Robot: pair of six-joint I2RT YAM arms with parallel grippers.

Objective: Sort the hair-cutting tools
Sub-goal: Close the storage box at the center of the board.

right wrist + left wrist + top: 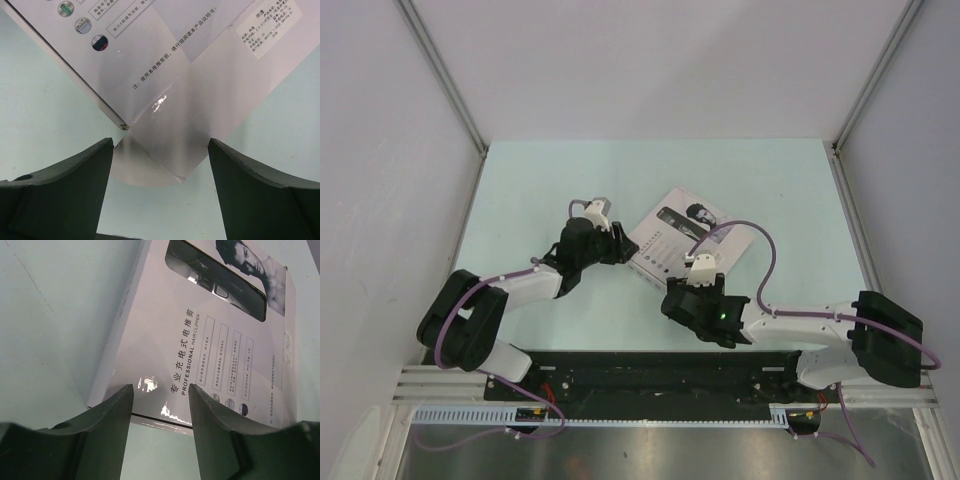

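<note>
two grippers are at work on one flat white box (pixel 682 236), which lies with its side flap folded open, turned at an angle just right of the middle of the top view, on the pale table (pixel 540 180). none of the hair-cutting tools shows in any view. only a printed clipper appears on the lid, so the clipper, guards, cable and brush are judged to be inside the box. the left gripper (pixel 160 390) stands at the box's left edge. its jaws are partly apart and released, with nothing clamped between them, and the near edge of the box runs across the gap at the lower middle of the left wrist view. the right gripper (pixel 160 145) is at the box's lower corner with its jaws wide apart and grasping nothing. a glossy flap (pixel 165 155) projects between the fingers at the lower middle of the right wrist view without visibly touching either one. progress is judged to be at the start: no tool has been taken out or placed. remaining work: finish opening the box, remove each tool, and sort them.
</note>
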